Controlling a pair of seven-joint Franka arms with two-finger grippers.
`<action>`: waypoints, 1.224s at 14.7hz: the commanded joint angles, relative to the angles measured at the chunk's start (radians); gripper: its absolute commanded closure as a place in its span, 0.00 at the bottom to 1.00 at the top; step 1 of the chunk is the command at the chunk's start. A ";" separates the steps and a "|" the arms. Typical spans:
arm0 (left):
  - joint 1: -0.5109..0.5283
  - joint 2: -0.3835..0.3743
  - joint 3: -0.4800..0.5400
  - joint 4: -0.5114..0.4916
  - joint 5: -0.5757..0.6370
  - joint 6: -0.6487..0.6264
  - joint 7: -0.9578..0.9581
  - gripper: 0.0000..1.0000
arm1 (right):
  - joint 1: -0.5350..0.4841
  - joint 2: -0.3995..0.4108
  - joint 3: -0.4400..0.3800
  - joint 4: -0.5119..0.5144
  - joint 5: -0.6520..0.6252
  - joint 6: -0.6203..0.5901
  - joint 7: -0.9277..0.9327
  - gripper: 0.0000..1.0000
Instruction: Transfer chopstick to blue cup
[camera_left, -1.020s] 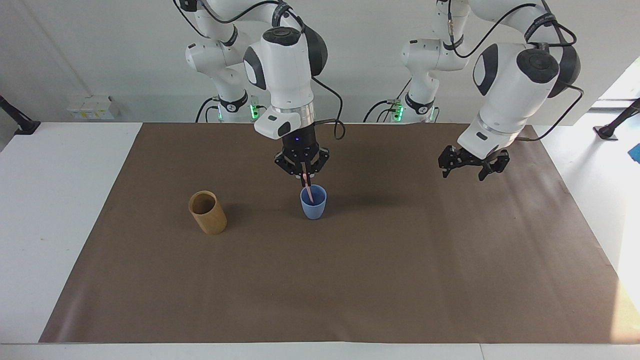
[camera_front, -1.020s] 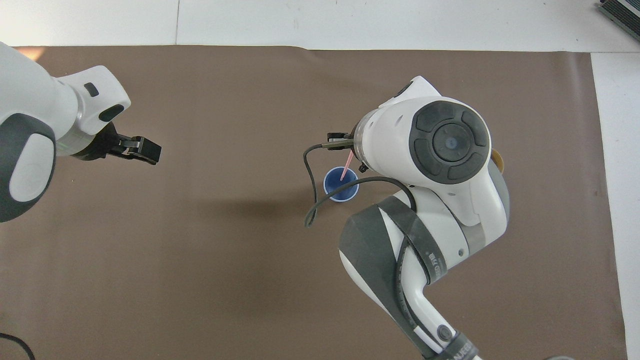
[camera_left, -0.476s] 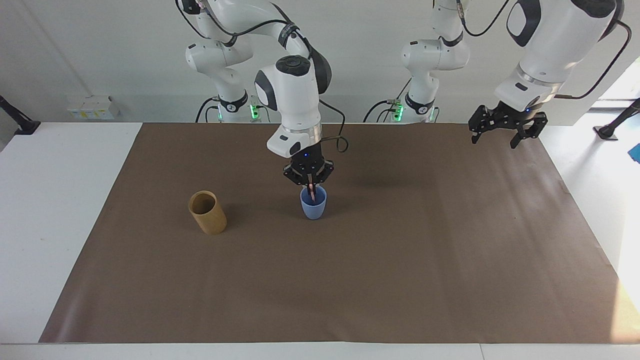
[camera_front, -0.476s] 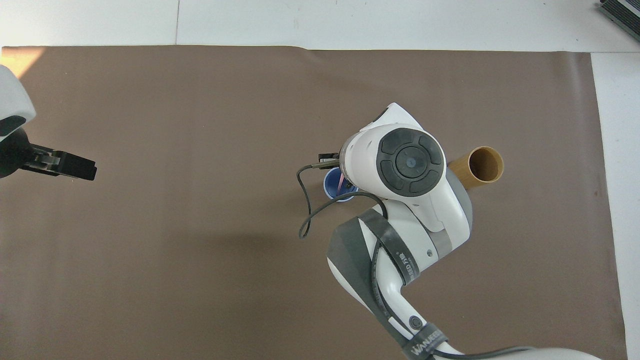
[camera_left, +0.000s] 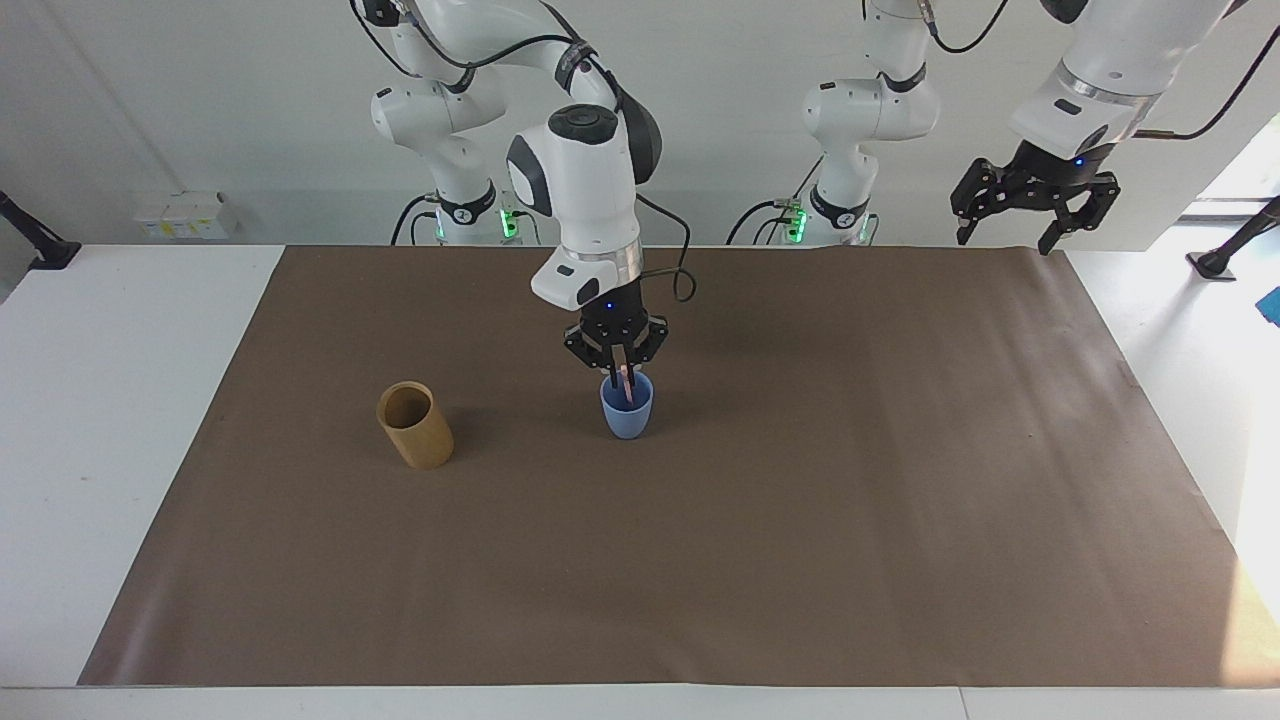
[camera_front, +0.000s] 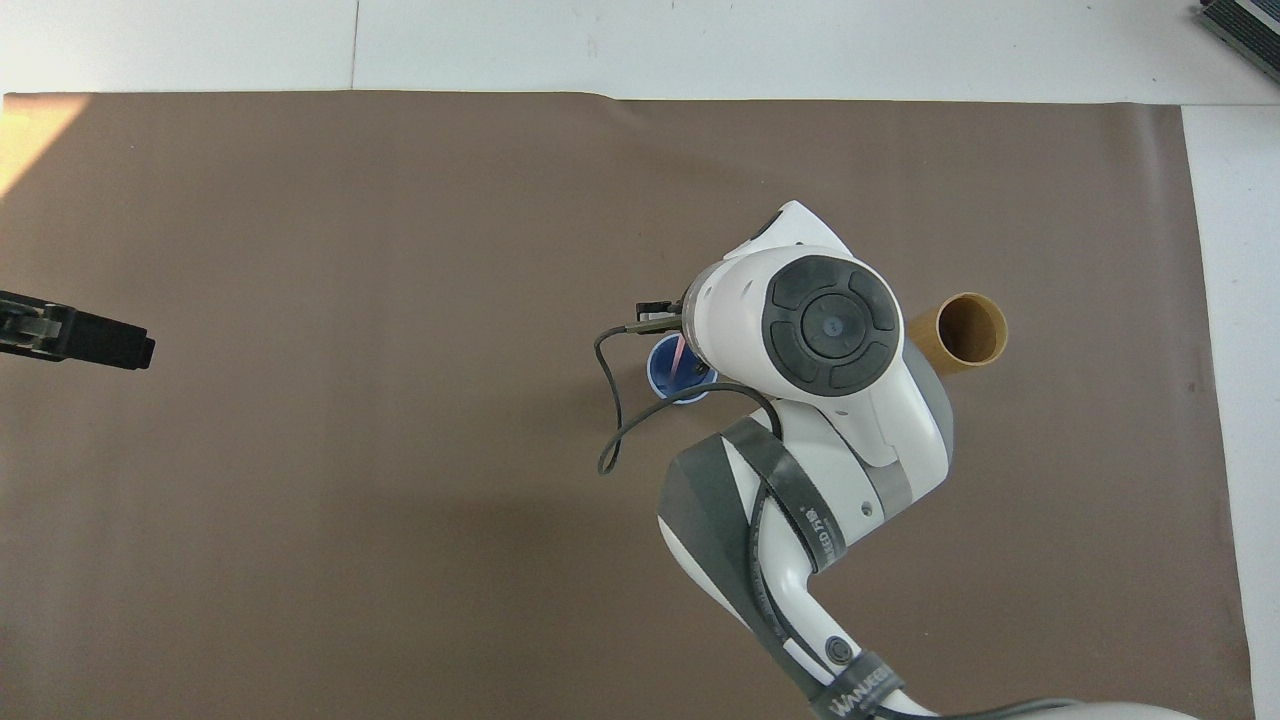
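Note:
The blue cup stands upright on the brown mat, near the middle; it also shows in the overhead view. My right gripper hangs straight down just above the cup's rim, opening around a pale-pink chopstick whose lower end is inside the cup. In the overhead view the chopstick leans in the cup and the right wrist covers the gripper. My left gripper is open and empty, held high over the mat's corner at the left arm's end; its tip shows in the overhead view.
A tan bamboo-coloured holder stands upright beside the blue cup, toward the right arm's end; it looks empty from above. The brown mat covers most of the white table. A black cable loops from the right wrist.
My right gripper came down, putting the chopstick's lower end deeper into the blue cup. My left arm rose and drew back toward its own end of the table.

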 joint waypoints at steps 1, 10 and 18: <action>0.035 -0.023 -0.001 -0.037 -0.058 -0.012 -0.007 0.00 | -0.009 -0.015 0.005 -0.007 0.003 0.005 0.014 0.00; 0.036 -0.038 0.000 -0.060 -0.050 -0.028 0.005 0.00 | -0.267 -0.214 -0.015 0.021 0.003 -0.242 -0.003 0.00; 0.038 -0.033 0.000 -0.050 -0.052 -0.025 -0.003 0.00 | -0.423 -0.242 -0.015 0.197 0.007 -0.587 -0.225 0.00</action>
